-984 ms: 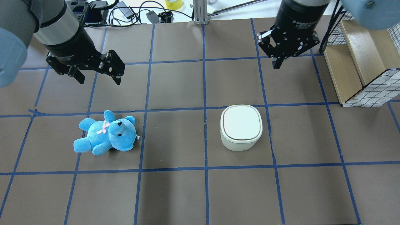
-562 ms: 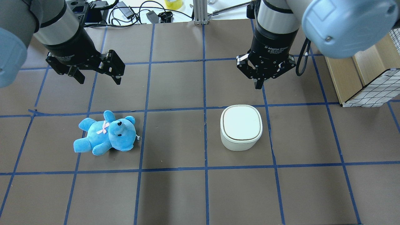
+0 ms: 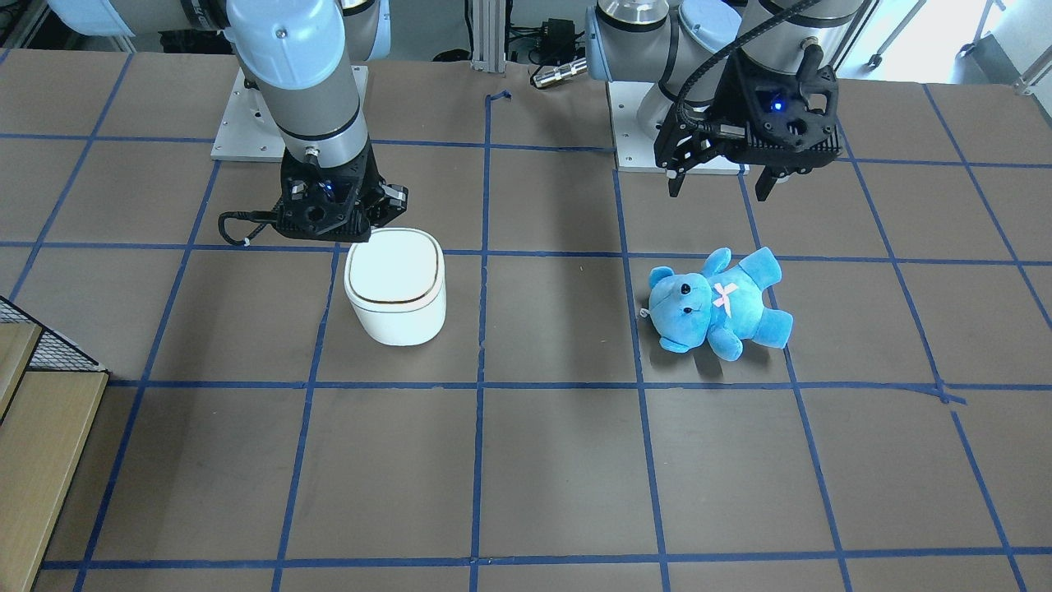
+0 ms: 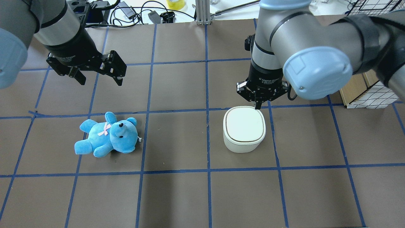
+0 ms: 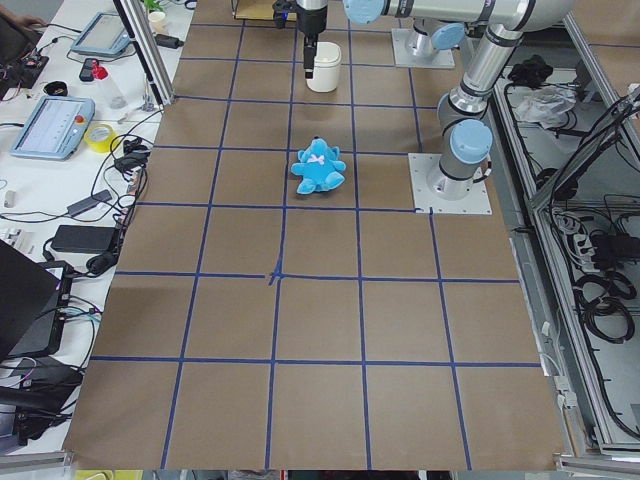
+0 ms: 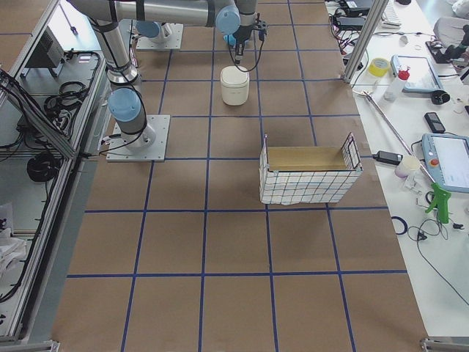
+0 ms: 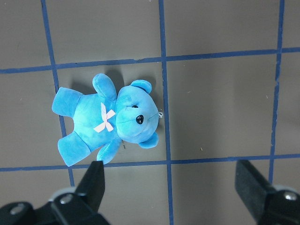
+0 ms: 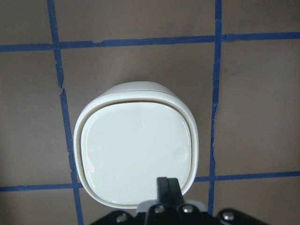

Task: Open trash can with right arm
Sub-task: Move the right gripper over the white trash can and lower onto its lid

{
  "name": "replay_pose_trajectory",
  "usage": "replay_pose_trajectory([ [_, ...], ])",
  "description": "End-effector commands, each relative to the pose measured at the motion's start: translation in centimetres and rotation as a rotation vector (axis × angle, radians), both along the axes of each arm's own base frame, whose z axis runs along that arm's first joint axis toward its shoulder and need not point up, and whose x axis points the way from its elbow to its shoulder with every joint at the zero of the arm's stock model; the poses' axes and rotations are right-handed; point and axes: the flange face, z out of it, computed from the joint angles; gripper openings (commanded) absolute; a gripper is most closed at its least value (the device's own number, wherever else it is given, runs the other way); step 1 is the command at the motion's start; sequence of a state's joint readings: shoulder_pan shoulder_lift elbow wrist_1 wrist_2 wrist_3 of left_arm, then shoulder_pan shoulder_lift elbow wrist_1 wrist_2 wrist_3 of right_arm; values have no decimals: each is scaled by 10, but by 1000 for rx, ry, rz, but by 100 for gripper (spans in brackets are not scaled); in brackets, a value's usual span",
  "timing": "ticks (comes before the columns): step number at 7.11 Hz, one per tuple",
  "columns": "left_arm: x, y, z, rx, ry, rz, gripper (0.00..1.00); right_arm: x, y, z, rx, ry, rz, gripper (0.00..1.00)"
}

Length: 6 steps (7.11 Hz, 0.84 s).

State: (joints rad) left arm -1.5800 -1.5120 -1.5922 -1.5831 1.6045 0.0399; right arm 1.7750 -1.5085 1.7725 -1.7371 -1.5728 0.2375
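Observation:
The white trash can (image 4: 244, 128) stands right of the table's middle with its lid flat and closed; it also shows in the front view (image 3: 396, 284) and the right wrist view (image 8: 136, 145). My right gripper (image 4: 258, 106) is shut and empty. It points straight down, its tips over the far edge of the lid, at the bottom rim in the right wrist view (image 8: 167, 183). I cannot tell whether the tips touch the lid. My left gripper (image 4: 100, 80) is open and empty, held high above and beyond the blue teddy bear (image 4: 107, 135).
A wire basket with wooden panels inside stands at the table's right side, partly behind my right arm in the overhead view. The teddy bear (image 7: 105, 117) lies on its back left of the middle. Cables and devices line the far edge.
My right arm has swung in from the far right and come down, so its shut gripper now sits over the can's far lid edge. The left arm, can and teddy have not moved.

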Motion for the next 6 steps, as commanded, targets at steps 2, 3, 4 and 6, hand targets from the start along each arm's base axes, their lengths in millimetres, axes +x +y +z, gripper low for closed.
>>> replay_pose_trajectory([
  [2,0,0,0,1,0,0,100,-3,9,-57,-19,19,6,0],
  [3,0,0,0,1,0,0,100,-2,6,-63,-31,15,3,0],
  [4,0,0,0,1,0,0,100,-2,6,-69,-22,17,5,0],
  [6,0,0,0,1,0,0,100,-1,4,-74,-22,18,6,0],
])
